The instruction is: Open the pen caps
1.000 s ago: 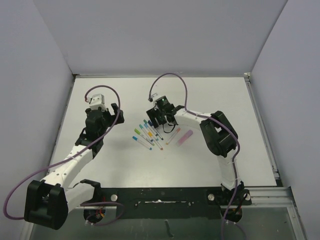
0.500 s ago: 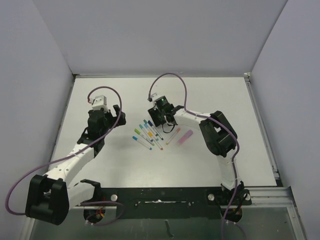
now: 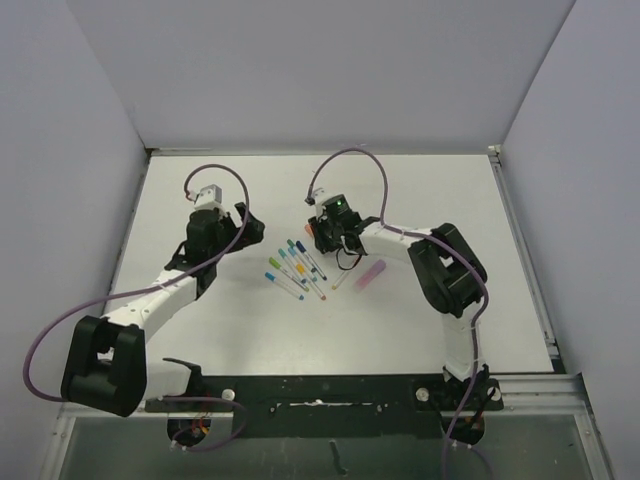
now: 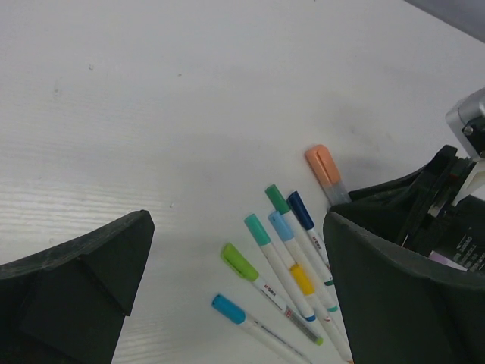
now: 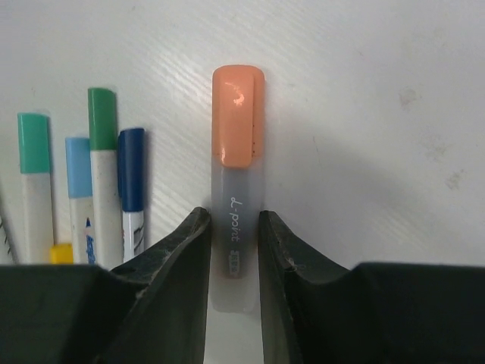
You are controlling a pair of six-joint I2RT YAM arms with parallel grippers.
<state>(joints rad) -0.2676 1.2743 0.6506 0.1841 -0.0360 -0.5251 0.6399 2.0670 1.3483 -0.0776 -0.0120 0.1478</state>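
Right, the right arm (image 3: pixel 440 265) is reaching in toward the middle of the worktop (image 3: pixel 250 330), and its jaws are pinching the orange-capped pen (image 5: pixel 236 250), one on each side of the frosted barrel. The orange cap (image 5: pixel 238 115) is sticking out just beyond the jaw tips, still seated on its pen and pointing toward the far left. Whether the pen is lying on the surface or a touch above it, the wrist view is not showing.

Just beside it, on the side toward the left edge, the other pens are lying in a loose fan, every cap still on. The dark blue cap (image 5: pixel 131 168) is sitting nearest the clamped pen, then the dark green cap (image 5: pixel 101 117), the light blue cap (image 5: pixel 77 167) and the teal cap (image 5: pixel 32 142). The lime cap (image 4: pixel 239 262) and the bright blue cap (image 4: pixel 228 309) are trailing toward the near edge, with a yellow cap (image 4: pixel 301 278) tucked among the white barrels.

The left arm (image 3: pixel 165 290) is hanging above the worktop between the fan and the left edge, its jaws spread wide apart and gripping nothing.

A pale purple marker (image 3: pixel 371 273) is lying alone on the right-edge side of the fan.
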